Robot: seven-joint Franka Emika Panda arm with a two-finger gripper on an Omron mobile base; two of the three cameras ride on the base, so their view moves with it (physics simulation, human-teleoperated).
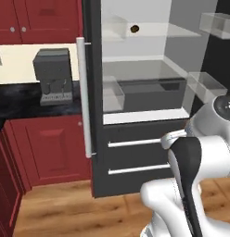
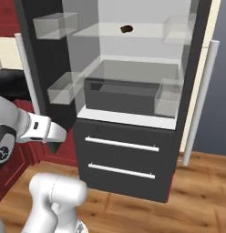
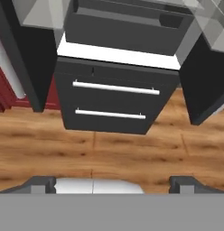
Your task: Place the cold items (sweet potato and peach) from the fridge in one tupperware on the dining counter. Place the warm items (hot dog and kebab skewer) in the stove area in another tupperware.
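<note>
The fridge stands open in front of me, both doors swung wide. On its upper glass shelf lies a small dark brown lump that looks like the sweet potato. In the hand view my gripper hangs low over the wood floor, short of the fridge's two bottom drawers. Its fingertips are spread wide with nothing between them. The peach, hot dog, kebab skewer and tupperware are out of view.
A dark crisper bin sits under the lower shelf. Clear door bins jut out on both doors. Left of the fridge a grey coffee machine stands on a black counter above red cabinets. Wood floor lies ahead.
</note>
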